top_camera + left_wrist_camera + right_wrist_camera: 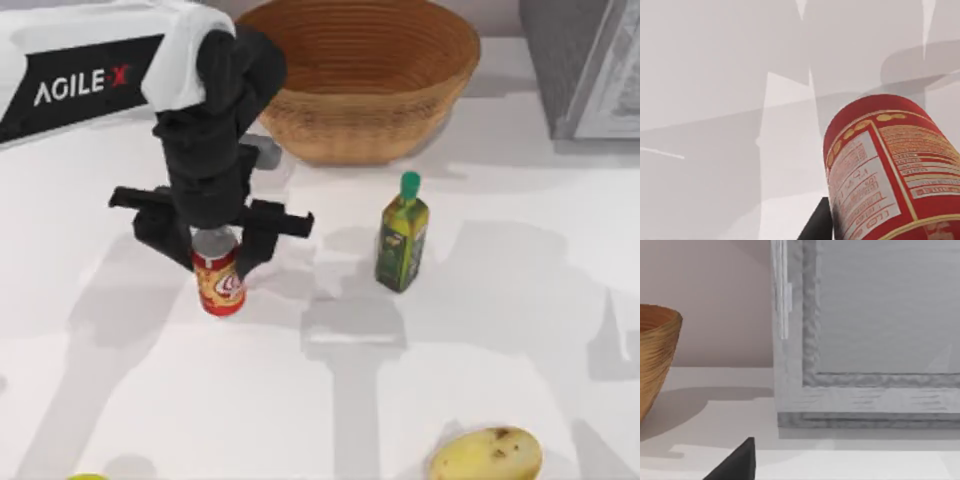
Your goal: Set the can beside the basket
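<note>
Rendered tabletop [500, 330] scene (flat, textureless white).

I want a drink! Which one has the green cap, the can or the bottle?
The dark bottle right of the can has the green cap. The red can has a silver top, with the left gripper around it.

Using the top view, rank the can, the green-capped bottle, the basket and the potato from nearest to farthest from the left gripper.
1. can, between the left gripper fingers.
2. green-capped bottle, to its right.
3. basket, at the table's back.
4. potato, front right.
</note>
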Motion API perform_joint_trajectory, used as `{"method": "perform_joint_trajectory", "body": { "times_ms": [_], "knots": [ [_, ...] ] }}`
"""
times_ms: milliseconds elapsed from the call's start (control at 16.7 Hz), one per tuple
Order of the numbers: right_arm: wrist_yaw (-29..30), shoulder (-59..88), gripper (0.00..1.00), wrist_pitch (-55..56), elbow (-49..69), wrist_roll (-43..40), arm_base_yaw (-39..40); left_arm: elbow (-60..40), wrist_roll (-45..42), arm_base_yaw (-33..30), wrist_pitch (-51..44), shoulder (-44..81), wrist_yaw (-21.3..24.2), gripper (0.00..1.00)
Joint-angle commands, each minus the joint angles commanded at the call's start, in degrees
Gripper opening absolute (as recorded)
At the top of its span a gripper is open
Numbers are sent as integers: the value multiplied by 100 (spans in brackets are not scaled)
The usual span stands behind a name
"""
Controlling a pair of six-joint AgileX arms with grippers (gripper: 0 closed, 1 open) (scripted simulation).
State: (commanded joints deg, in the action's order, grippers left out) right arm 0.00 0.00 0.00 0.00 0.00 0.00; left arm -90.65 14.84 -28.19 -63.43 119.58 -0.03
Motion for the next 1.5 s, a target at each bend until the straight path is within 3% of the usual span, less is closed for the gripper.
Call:
{"method": "perform_joint_trajectory", "body": {
  "times_ms": [180,420,1200,1500],
  "knots": [
    [0,0,100,0,0,0,0,-169,1200,-459,-86,21,-11,0],
    [0,0,100,0,0,0,0,-294,1960,-801,-100,-33,-34,0],
    [0,0,100,0,0,0,0,-177,1991,-816,65,2,-35,0],
    [0,0,100,0,0,0,0,-177,1991,-816,65,2,-35,38]
  ]
}}
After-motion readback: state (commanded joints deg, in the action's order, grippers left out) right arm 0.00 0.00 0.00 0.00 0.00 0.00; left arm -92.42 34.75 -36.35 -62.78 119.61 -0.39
